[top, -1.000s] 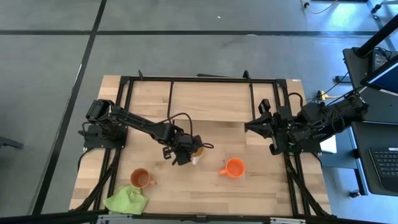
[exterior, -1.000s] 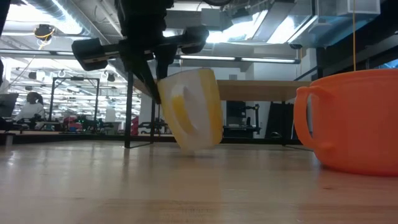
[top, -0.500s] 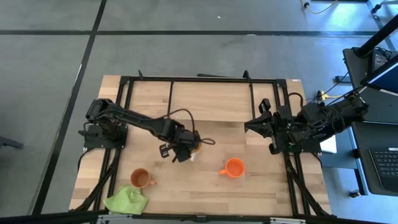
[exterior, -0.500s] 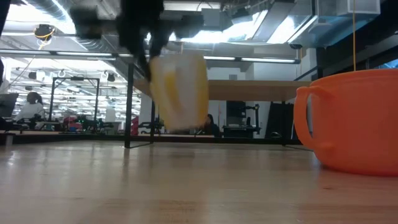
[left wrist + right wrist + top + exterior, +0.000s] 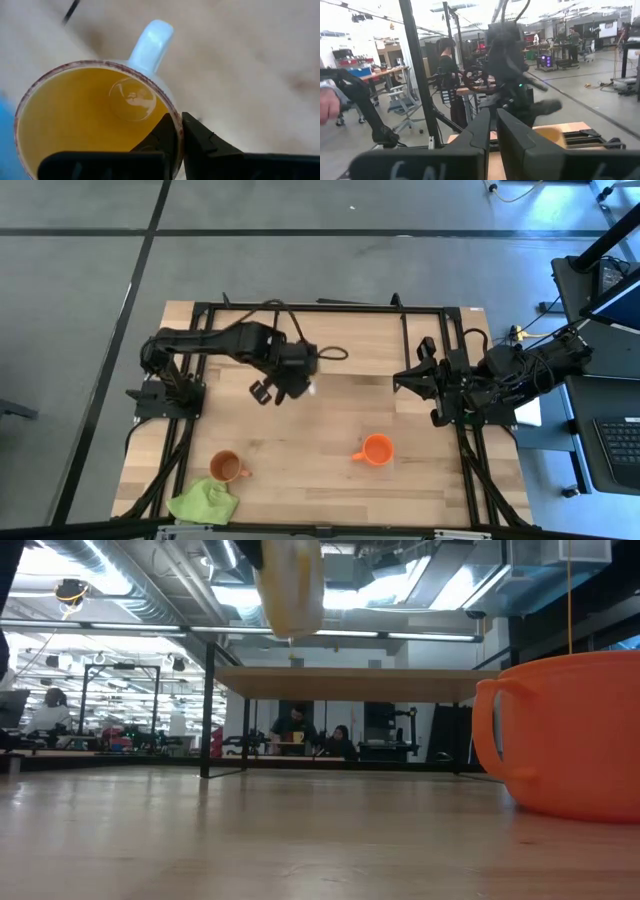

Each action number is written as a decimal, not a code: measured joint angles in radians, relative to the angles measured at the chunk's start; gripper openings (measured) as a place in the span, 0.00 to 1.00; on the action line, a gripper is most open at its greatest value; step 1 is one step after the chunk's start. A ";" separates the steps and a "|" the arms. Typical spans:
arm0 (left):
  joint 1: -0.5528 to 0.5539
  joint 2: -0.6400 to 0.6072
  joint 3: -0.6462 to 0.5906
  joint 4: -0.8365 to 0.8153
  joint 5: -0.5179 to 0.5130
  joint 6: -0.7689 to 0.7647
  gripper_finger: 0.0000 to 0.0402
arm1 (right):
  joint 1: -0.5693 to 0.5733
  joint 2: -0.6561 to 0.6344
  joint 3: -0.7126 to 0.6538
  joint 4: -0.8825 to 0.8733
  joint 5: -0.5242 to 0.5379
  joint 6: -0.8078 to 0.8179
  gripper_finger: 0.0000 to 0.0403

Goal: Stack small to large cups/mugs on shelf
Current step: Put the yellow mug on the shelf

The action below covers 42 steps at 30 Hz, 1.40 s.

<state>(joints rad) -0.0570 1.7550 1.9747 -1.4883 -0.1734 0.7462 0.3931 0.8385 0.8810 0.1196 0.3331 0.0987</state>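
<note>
My left gripper [image 5: 297, 383] is shut on the white mug with the yellow-orange inside [image 5: 95, 117], held high in the air [image 5: 290, 585] in front of the shelf [image 5: 360, 683], above the level of its board. The shelf's light-wood board [image 5: 350, 340] stands on thin black legs along the table's far part. The bright orange mug [image 5: 375, 450] stands upright on the table toward the near right, large in the low view [image 5: 570, 735]. The brown mug [image 5: 227, 467] stands near the near-left corner. My right gripper [image 5: 400, 380] waits, shut, at the table's right side. My left gripper pinches the white mug's rim [image 5: 175, 120], one finger inside the cup and one outside. The spot is about a quarter turn round the rim from the handle [image 5: 150, 42]. The mug hangs clear of the table and shelf, its open mouth facing the wrist camera.
A lime-green cloth [image 5: 205, 502] lies at the near-left corner beside the brown mug. Black frame rails run along the table's left, right and far sides [image 5: 330, 307]. Bare wood [image 5: 300, 470] lies between the brown and orange mugs. People sit in the room far behind the table.
My left gripper has risen and swung toward the table's far edge, carrying the white mug. A second ago the mug stood tilted with its base on the table; now it is lifted clear, higher than the shelf board. The right arm has kept still.
</note>
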 joint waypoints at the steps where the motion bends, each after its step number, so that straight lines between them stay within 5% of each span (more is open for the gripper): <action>1: 0.011 0.000 0.006 -0.016 -0.032 -0.005 0.02 | 0.000 0.000 0.000 0.000 0.000 -0.006 0.09; 14: 0.180 0.002 -0.012 -0.053 -0.033 0.049 0.02 | 0.000 0.000 0.000 0.000 0.042 -0.011 0.09; 18: 0.251 0.002 -0.012 -0.024 0.054 0.068 0.02 | 0.000 0.001 0.000 0.000 0.049 0.079 0.09; 25: 0.322 0.002 -0.012 -0.026 0.099 0.068 0.02 | 0.000 0.048 0.000 -0.051 0.215 0.346 0.09; 42: 0.347 -0.005 -0.119 -0.022 0.103 0.091 0.03 | 0.000 0.108 0.000 0.297 0.252 0.284 0.09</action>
<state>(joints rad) 0.2900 1.7495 1.8558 -1.5107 -0.0703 0.8371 0.3931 0.9464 0.8814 0.4164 0.5854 0.3823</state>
